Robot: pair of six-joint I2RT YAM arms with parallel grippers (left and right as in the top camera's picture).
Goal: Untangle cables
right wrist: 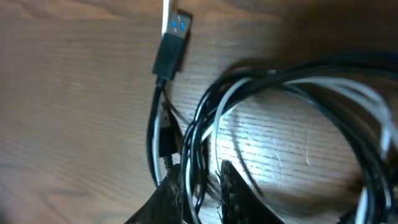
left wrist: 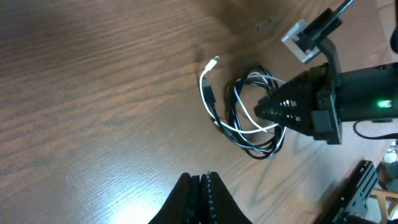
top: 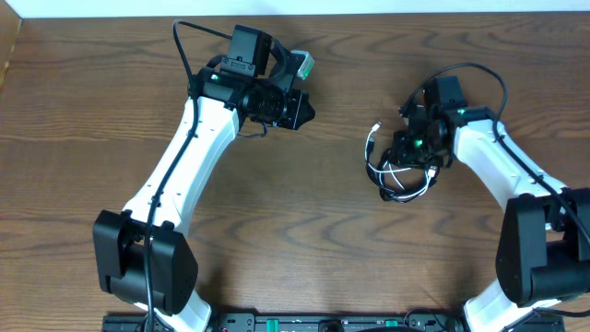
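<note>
The black cable [top: 395, 195] and white cable [top: 372, 138] lie tangled in one looped bundle on the wooden table, right of centre. In the left wrist view the black cable [left wrist: 231, 112] and white cable [left wrist: 203, 84] show loops overlapping, with a white plug end toward the upper left. My right gripper [top: 404, 155] is just above the bundle's upper left part. In the right wrist view its fingers [right wrist: 200, 177] are closing on several black and white strands, with a black plug [right wrist: 169, 53] beyond them. My left gripper [top: 306, 111] is shut and empty, well left of the bundle; its tips [left wrist: 200, 178] press together.
The table's far edge [top: 369, 7] runs along the top of the overhead view and its left edge [top: 7, 55] is at the far left. The arms' base rail [top: 323, 323] lies along the near edge. The right arm's thick black cable [top: 493, 78] arcs above its wrist.
</note>
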